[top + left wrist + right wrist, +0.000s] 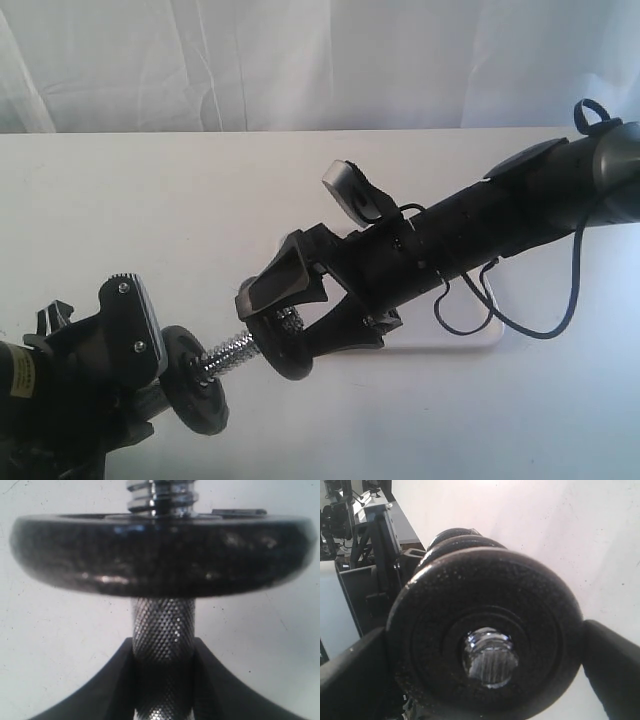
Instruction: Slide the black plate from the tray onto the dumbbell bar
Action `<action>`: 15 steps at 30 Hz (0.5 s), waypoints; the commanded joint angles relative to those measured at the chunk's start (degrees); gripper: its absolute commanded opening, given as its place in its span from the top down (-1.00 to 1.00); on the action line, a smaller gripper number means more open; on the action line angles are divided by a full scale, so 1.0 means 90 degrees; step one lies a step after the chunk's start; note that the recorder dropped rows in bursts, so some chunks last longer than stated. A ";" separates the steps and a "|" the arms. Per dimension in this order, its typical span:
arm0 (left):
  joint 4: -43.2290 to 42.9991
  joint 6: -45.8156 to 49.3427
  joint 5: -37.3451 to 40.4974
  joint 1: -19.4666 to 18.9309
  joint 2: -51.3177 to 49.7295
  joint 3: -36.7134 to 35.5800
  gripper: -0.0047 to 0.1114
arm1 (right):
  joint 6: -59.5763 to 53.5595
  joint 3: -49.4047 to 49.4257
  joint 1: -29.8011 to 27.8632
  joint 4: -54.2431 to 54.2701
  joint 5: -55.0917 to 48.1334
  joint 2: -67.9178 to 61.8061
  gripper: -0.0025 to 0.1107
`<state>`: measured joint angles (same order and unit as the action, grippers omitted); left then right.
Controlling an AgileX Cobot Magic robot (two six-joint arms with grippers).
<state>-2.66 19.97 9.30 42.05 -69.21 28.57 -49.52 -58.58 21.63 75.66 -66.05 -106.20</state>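
My right gripper (281,338) is shut on the black plate (272,345), with a finger on each side of its rim. The threaded end of the chrome dumbbell bar (236,352) pokes through the plate's centre hole. In the right wrist view the bar's tip (490,657) sits inside the hole of the plate (485,605), between my fingers (612,667). My left gripper (164,652) is shut on the bar's knurled middle (164,625), just below another black plate (160,555) on the bar. The white tray (478,338) lies mostly hidden under my right arm.
The bar is held above the white table (150,200). A white curtain (300,60) hangs behind it. A loose black cable (540,330) hangs from my right arm over the tray. Equipment racks (355,540) stand beyond the table in the right wrist view.
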 commanded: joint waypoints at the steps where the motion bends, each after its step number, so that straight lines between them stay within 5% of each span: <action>1: 0.0102 -0.0081 -0.2411 0.0043 0.0212 0.0208 0.92 | -0.0046 0.0003 0.0017 0.0593 -0.0435 0.0109 0.96; 15: 0.0102 -0.0081 -0.2937 0.0043 0.0009 0.0208 0.92 | -0.0195 0.0003 0.0032 0.0824 -0.0435 0.0071 0.96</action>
<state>-2.78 19.83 9.05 42.05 -69.51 28.57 -50.13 -58.20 21.63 76.89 -65.76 -106.32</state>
